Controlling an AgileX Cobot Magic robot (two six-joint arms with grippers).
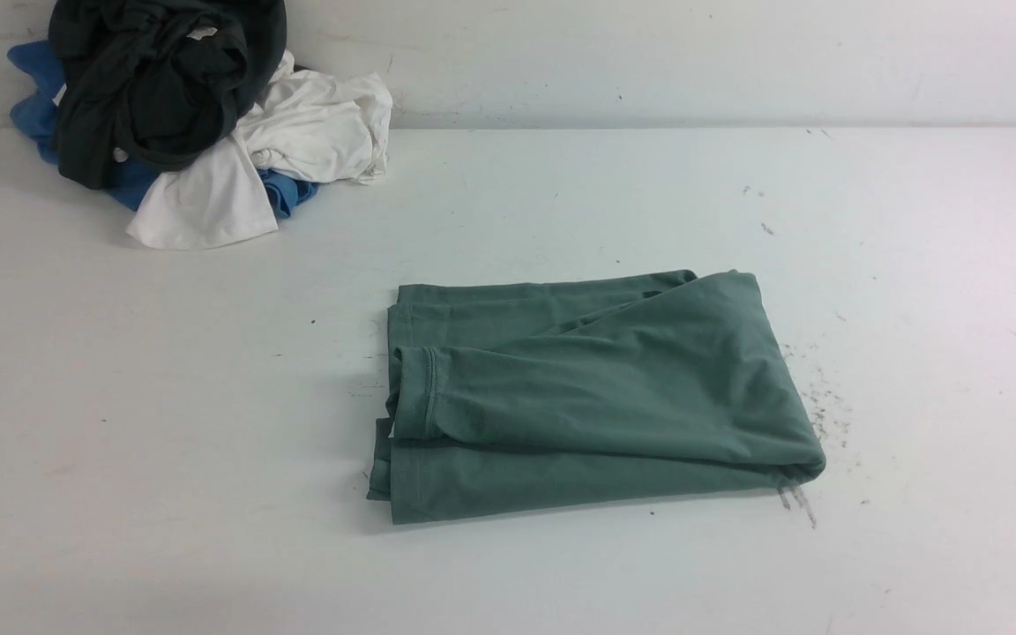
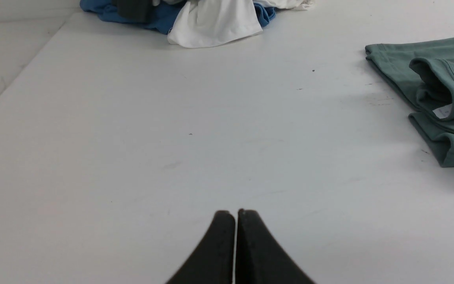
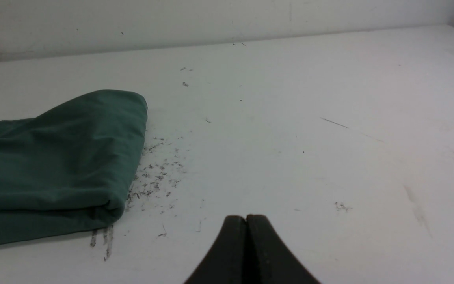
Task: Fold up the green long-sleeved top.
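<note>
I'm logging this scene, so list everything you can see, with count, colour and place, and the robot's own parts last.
Top: one, green, folded, middle of the table.
Clothes pile: one heap, far left corner; dark garment on top, white and blue ones beneath.
Table: one, white, with dark scuff marks right of the top.
Wall: white, behind the table.
Left gripper: one, black, shut, empty, left of the top.
Right gripper: one, black, shut, empty, right of the top.

Green top (image 1: 596, 397): soft matt knit cloth. Table (image 1: 164, 397): smooth matt white, scuffed. End effector (image 2: 235, 215): matt black, possibly rubber.
</note>
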